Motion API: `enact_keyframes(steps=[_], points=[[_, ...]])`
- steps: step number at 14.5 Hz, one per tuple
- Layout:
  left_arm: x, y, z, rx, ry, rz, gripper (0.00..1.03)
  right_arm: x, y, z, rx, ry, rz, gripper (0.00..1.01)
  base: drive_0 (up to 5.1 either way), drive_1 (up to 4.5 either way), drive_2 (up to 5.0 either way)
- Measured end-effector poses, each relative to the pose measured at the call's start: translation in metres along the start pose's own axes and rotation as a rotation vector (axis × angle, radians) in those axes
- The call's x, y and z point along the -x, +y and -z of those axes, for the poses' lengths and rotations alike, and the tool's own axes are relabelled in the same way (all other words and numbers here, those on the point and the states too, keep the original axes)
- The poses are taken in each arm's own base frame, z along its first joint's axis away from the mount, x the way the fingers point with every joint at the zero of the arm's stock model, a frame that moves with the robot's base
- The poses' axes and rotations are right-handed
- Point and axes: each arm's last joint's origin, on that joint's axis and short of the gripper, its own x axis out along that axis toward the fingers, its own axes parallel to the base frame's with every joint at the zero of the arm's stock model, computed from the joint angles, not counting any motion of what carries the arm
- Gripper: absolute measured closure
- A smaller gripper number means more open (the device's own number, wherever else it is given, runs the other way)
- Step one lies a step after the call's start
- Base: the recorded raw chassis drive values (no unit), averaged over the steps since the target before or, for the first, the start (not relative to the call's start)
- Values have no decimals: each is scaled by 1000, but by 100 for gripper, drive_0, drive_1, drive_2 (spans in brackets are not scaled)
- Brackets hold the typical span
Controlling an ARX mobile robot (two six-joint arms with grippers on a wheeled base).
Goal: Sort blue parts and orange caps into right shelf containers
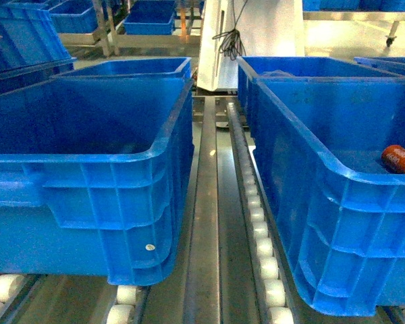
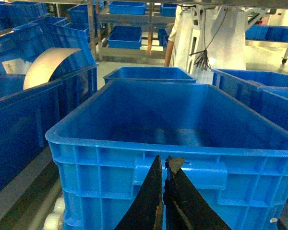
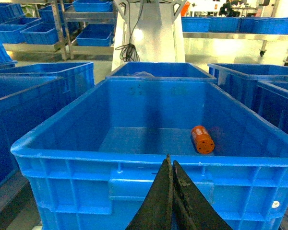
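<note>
Presently, orange cap (image 3: 202, 139) lies near right crate's (image 3: 134, 165) right wall: light, rigid, likely rolls; grip across its sides. Both claws (image 2: 164, 165) (image 3: 170, 163) together, empty.

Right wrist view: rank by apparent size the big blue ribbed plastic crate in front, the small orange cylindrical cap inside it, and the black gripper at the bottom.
1. Big blue ribbed plastic crate
2. Black gripper, enlarged by nearness to the camera
3. Small orange cylindrical cap
</note>
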Motion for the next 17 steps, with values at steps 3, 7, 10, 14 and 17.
enact_keyframes(steps=[3, 7, 10, 14, 17], points=[[4, 0, 0, 0, 1, 0, 101, 4, 0, 0, 0, 0, 0, 100, 0, 0, 0], [16, 0, 2, -1, 8, -3, 101, 15, 0, 4, 0, 18, 0, 100, 0, 0, 0], [16, 0, 4, -3, 18, -1, 100, 15, 0, 4, 1, 11, 0, 92, 0, 0, 0], [16, 0, 4, -4, 18, -1, 42, 15, 0, 4, 0, 11, 0, 33, 0, 0, 0], [16, 0, 4, -5, 18, -1, 3, 15, 0, 4, 0, 11, 0, 4, 0, 0, 0]])
